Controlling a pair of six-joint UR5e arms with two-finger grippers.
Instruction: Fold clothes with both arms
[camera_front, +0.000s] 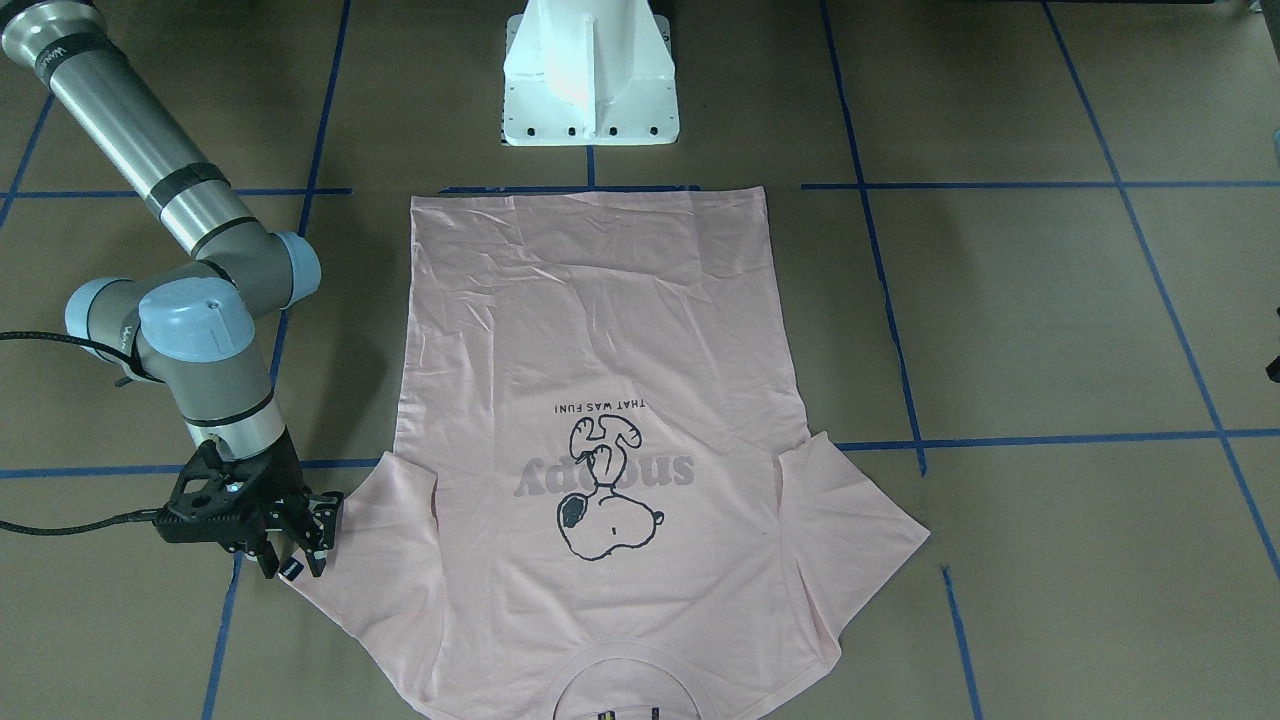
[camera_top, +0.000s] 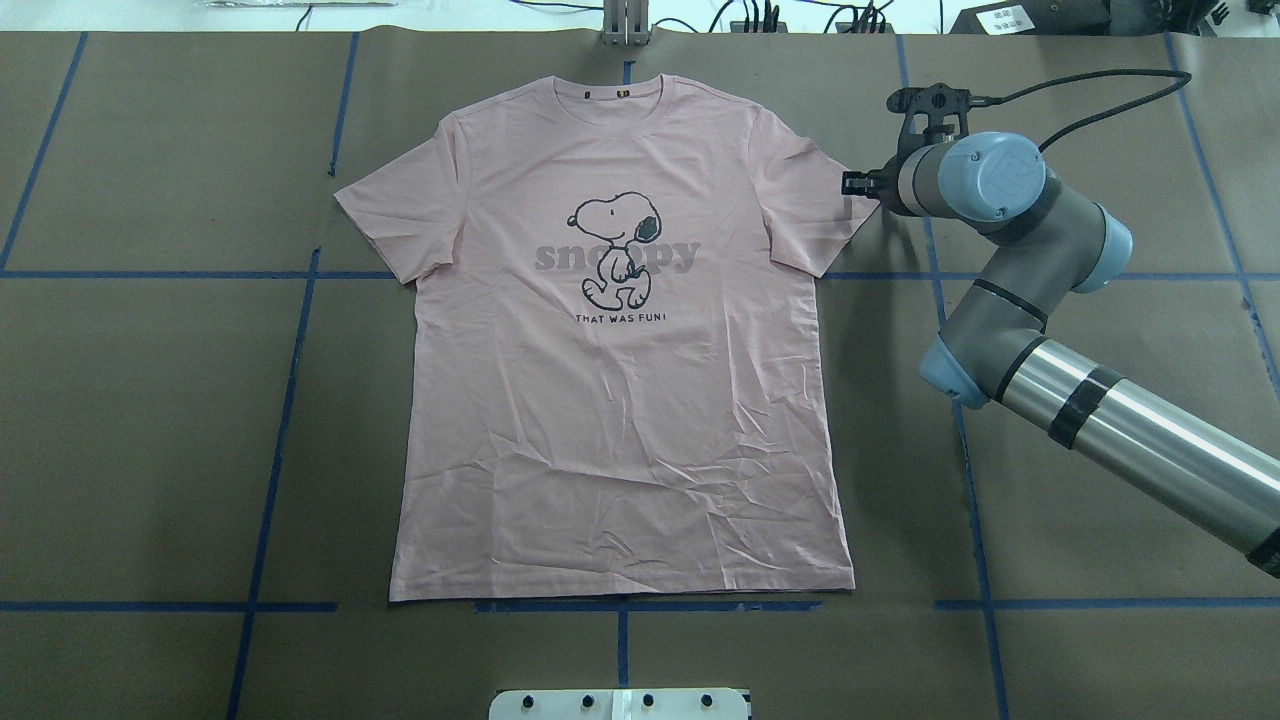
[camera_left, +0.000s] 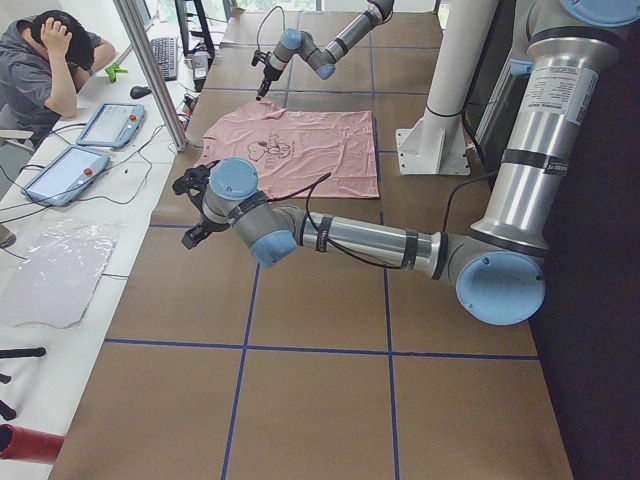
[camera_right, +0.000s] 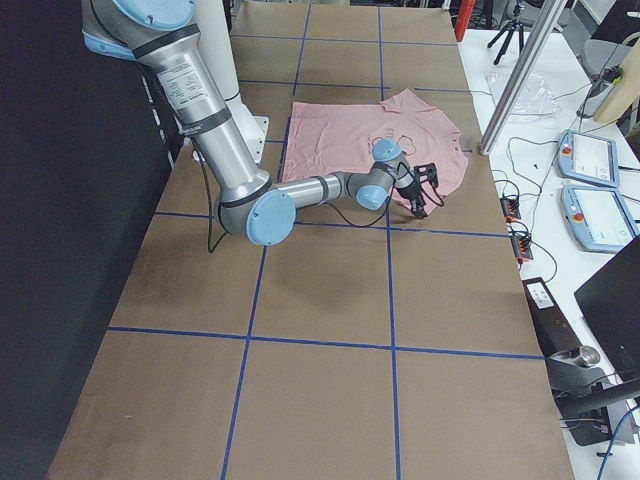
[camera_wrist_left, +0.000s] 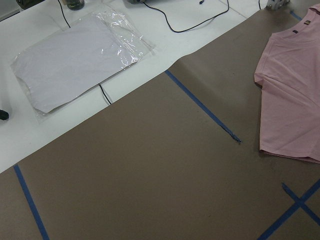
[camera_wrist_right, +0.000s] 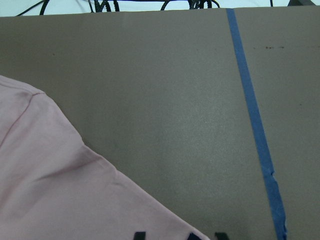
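The clothes are one pale pink Snoopy T-shirt that lies flat and face up on the brown table, collar away from the robot base. The same T-shirt runs off the bottom of the front-facing view. My right gripper stands half open at the tip of the sleeve on my right. In the front-facing view this right gripper is low over the sleeve's dark tag. The right wrist view shows the sleeve corner between two dark fingertips. My left gripper hovers off the shirt's left side; whether it is open or shut I cannot tell.
The white pedestal stands at the shirt's hem side. Blue tape lines cross the table. A clear plastic bag and control tablets lie on the white bench beyond the collar end. A person sits there.
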